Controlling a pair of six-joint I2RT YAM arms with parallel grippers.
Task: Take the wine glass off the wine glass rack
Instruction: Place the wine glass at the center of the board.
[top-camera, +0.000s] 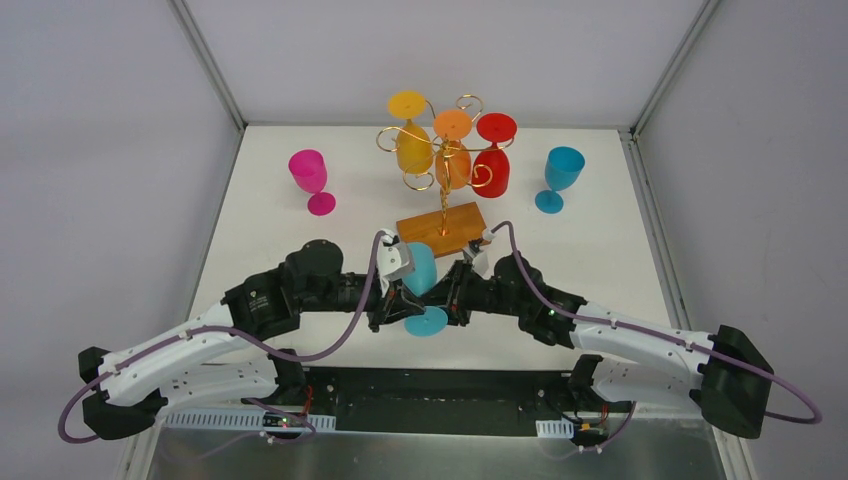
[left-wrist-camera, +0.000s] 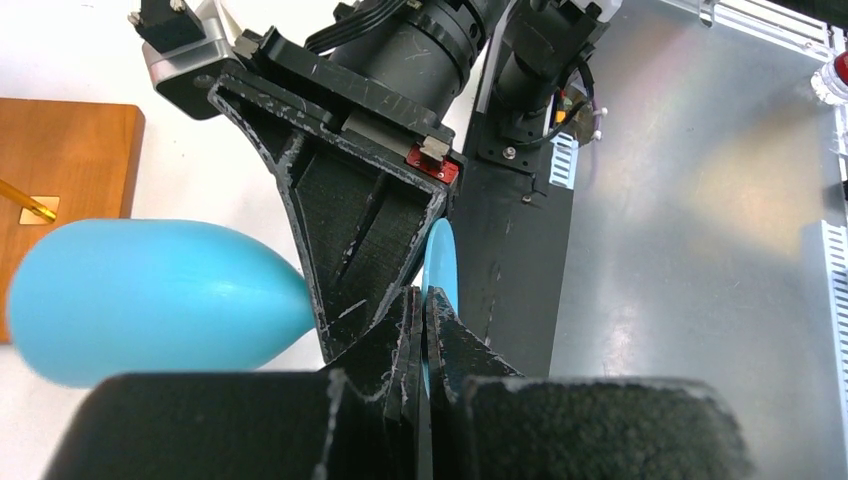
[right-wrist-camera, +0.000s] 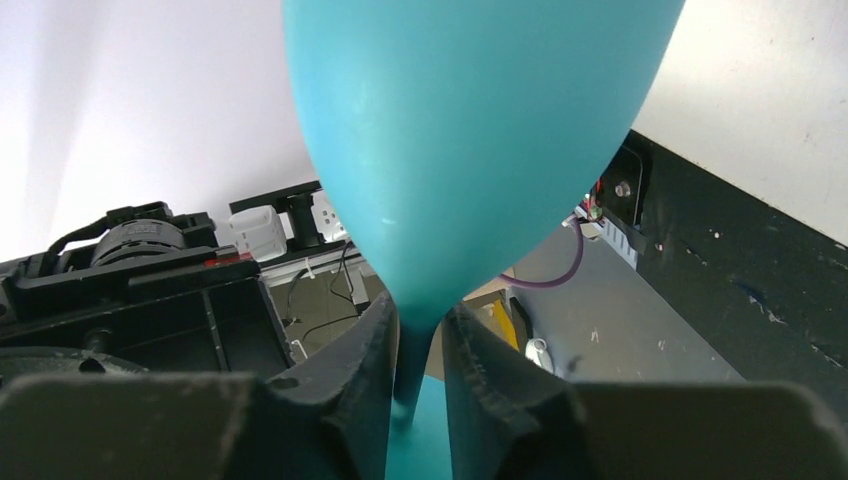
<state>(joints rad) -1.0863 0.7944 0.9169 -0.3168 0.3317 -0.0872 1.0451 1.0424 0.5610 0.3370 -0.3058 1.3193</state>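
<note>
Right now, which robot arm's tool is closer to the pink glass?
Left. The left tool sits nearer the camera than the pink glass and rightward; the right tool is farther right, across the teal glass.

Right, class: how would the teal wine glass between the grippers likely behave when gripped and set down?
The teal wine glass looks opaque plastic, so probably light and rigid. Its smooth, thin stem may slip. Big bowl over small foot: likely tippy.

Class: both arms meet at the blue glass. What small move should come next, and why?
Probably the right gripper should close fully: its jaws flank the stem of the wine glass, which the left gripper pinches, off the wine glass rack.
</note>
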